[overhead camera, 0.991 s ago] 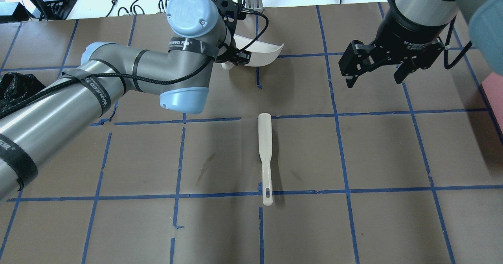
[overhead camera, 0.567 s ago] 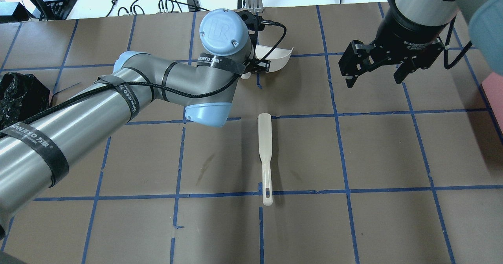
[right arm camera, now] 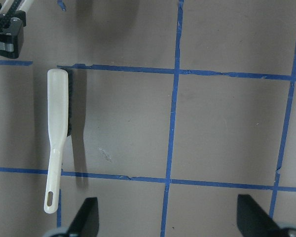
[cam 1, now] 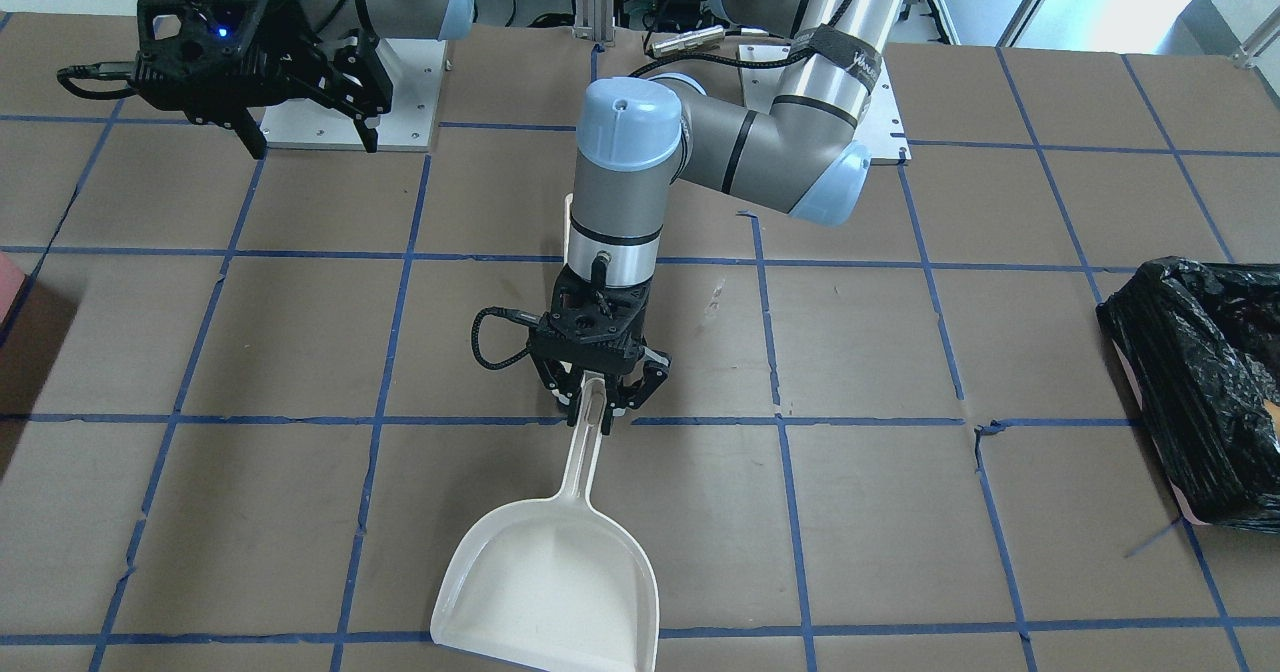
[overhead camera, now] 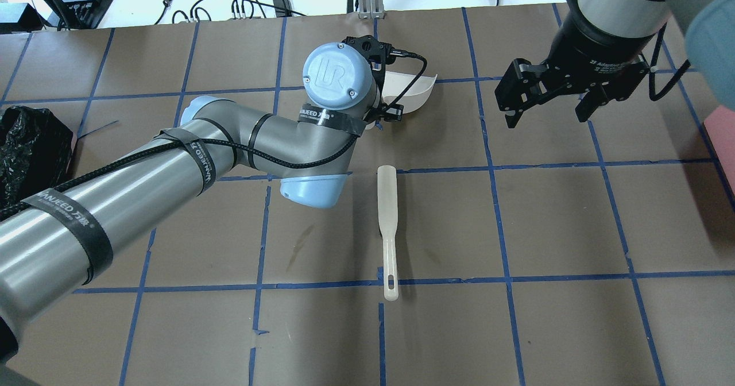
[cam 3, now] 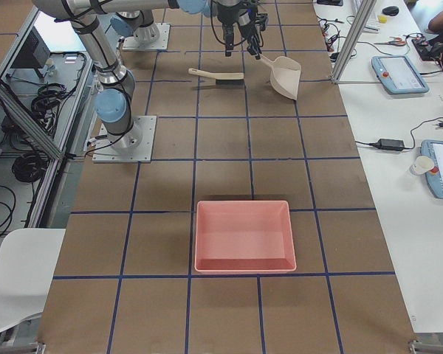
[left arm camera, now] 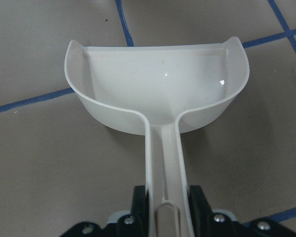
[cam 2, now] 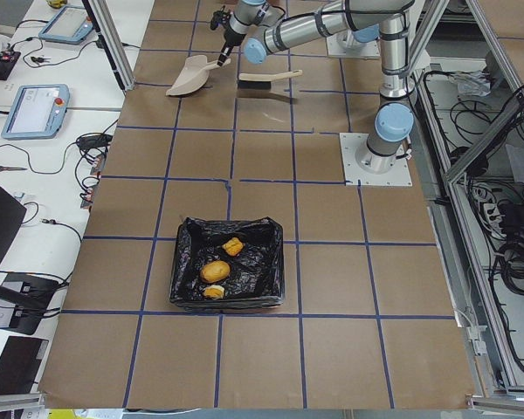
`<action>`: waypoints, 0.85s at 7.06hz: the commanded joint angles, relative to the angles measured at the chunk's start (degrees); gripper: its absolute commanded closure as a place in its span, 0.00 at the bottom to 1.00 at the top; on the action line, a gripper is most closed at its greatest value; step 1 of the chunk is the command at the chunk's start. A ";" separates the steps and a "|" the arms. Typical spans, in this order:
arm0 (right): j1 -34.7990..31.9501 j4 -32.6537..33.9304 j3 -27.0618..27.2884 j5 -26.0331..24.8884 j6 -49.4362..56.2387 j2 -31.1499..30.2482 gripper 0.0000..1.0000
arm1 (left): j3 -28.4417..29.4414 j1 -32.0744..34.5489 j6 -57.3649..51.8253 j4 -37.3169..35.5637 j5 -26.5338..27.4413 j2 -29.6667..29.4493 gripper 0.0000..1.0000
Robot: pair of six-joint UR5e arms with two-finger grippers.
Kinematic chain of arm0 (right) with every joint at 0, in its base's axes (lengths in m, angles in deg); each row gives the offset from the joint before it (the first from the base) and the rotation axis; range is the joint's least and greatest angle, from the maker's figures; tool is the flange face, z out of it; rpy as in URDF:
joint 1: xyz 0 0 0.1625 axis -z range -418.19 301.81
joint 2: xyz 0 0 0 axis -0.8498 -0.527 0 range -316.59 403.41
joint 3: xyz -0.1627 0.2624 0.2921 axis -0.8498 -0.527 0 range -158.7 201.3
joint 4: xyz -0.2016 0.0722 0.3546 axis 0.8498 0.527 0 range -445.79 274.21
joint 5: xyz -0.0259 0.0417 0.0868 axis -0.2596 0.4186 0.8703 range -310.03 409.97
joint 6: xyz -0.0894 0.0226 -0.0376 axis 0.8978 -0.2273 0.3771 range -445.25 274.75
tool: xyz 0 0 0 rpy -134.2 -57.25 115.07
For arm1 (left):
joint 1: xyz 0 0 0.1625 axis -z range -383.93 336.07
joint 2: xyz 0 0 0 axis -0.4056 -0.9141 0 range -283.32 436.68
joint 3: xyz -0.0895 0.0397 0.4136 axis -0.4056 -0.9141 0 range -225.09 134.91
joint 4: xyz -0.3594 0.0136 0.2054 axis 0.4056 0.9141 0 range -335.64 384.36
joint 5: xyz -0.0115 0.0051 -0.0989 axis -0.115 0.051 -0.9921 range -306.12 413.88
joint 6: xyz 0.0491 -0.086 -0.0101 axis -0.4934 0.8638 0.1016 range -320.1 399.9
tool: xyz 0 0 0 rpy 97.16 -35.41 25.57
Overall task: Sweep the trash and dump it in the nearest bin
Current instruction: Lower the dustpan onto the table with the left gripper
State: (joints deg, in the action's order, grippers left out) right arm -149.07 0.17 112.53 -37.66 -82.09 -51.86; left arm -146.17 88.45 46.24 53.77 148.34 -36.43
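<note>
Left gripper [cam 1: 598, 414] is clamping the handle of a white dustpan [cam 1: 550, 592]. Right gripper [overhead camera: 546, 116] is hanging above the table with its fingers spread apart. White brush [overhead camera: 388, 213] is lying flat nearby. Trash [cam 2: 214, 271], one bun and two bread chunks, is sitting inside the black-bagged bin [cam 2: 185, 262], well apart from the dustpan.

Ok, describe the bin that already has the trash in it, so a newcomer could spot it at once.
On the brown, blue-gridded table, go to the end on the robot's left. There sits a rectangular bin lined with crinkled glossy black plastic, three golden-brown food pieces inside. The other container, a pink tray at the opposite end, has no bag and is empty.
</note>
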 commanded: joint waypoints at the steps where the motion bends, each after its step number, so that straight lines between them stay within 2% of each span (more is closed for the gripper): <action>1: 0.00 0.00 -0.09 0.09 0.00 0.00 0.00 | -0.79 1.52 1.47 -0.59 0.28 0.35 0.96; 5: 0.00 0.00 -0.09 0.00 0.00 0.00 0.00 | -4.03 2.23 0.77 -0.06 0.72 1.93 0.95; 6: 0.00 0.00 -0.09 0.00 0.00 0.00 0.00 | -5.17 2.32 0.77 -0.49 3.16 2.10 0.95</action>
State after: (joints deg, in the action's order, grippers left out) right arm -149.07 0.17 112.44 -37.65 -82.08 -51.87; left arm -149.96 90.74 47.12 53.55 149.61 -34.60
